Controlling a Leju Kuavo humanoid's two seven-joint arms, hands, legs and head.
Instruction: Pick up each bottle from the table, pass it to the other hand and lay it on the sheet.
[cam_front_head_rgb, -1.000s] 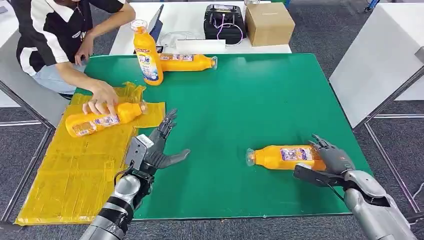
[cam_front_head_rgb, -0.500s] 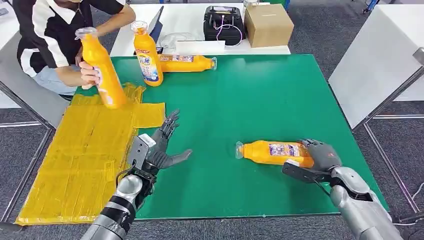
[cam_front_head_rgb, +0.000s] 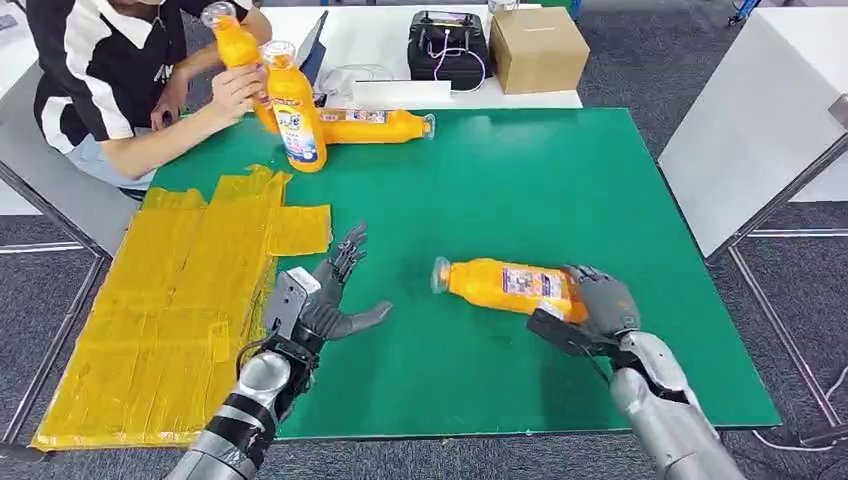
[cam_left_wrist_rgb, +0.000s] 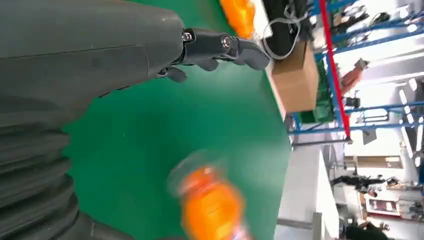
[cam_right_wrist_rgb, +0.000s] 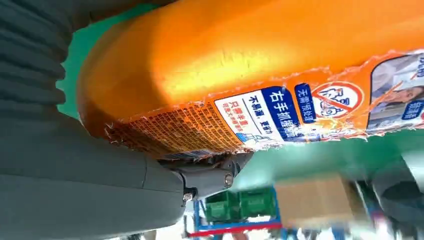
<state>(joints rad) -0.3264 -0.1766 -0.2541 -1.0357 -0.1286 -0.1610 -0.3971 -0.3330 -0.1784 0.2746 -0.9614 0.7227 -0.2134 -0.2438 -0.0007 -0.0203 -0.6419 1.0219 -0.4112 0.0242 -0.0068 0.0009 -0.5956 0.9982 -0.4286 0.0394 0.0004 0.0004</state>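
Fingers (cam_front_head_rgb: 597, 292) of the right hand (cam_front_head_rgb: 590, 305) grasp an orange bottle (cam_front_head_rgb: 500, 285) with a torn label; left hand (cam_front_head_rgb: 325, 295) splayed, holding nothing.

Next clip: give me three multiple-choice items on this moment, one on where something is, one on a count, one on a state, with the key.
1. Where does the yellow sheet lie?
A. robot's left side of the green table
B. right side
C. the white table

2. How many orange bottles show in the head view?
A. two
B. four
C. six

3. The left hand is:
A. holding a bottle
B. open, holding nothing
C. pressing the sheet

Key: A, the sheet covers the left edge; B, one in the right hand, one held by the person, one standing, one lying; B, fingers spread over bare green.
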